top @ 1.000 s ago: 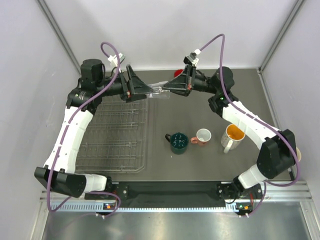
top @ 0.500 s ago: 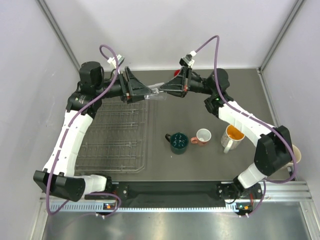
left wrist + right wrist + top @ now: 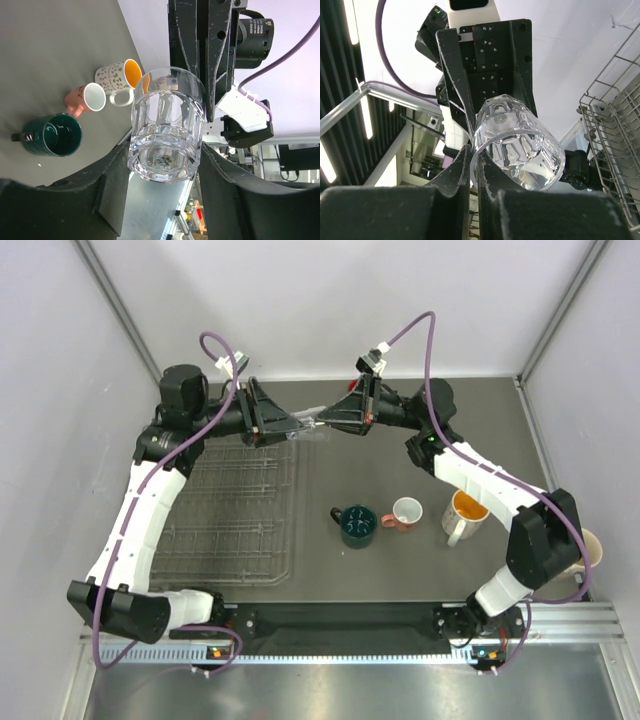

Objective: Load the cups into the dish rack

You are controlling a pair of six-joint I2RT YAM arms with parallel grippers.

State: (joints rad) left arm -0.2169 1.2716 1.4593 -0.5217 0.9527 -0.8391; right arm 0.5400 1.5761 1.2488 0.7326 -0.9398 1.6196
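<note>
The left gripper [image 3: 287, 424] is pressed in on the base end of the glass [image 3: 312, 425], its two dark fingers [image 3: 112, 195] hugging opposite sides; the glass lies on its side at the gripper's 3 o'clock in the overhead view, held in the air above the far part of the table [image 3: 400, 460]; the right gripper [image 3: 335, 420] meets it from the other side, so the glass is at that gripper's 9 o'clock; its fingers [image 3: 457, 175] are nearly together and pinch the wall of the glass at the rim, as its own wrist camera shows; the two grippers point at each other with only the glass between them; the dish rack [image 3: 235, 520] sits on the table at about 7 o'clock from the glass, its far right corner just below the left gripper; the green mug [image 3: 357, 525], the pink mug [image 3: 405, 512] and the white mug [image 3: 463, 515] stand upright in a row on the table at about 5 o'clock from the glass, well apart from it and outside the rack; a tan cup [image 3: 592, 548] shows at the right edge, partly hidden behind the right arm.
</note>
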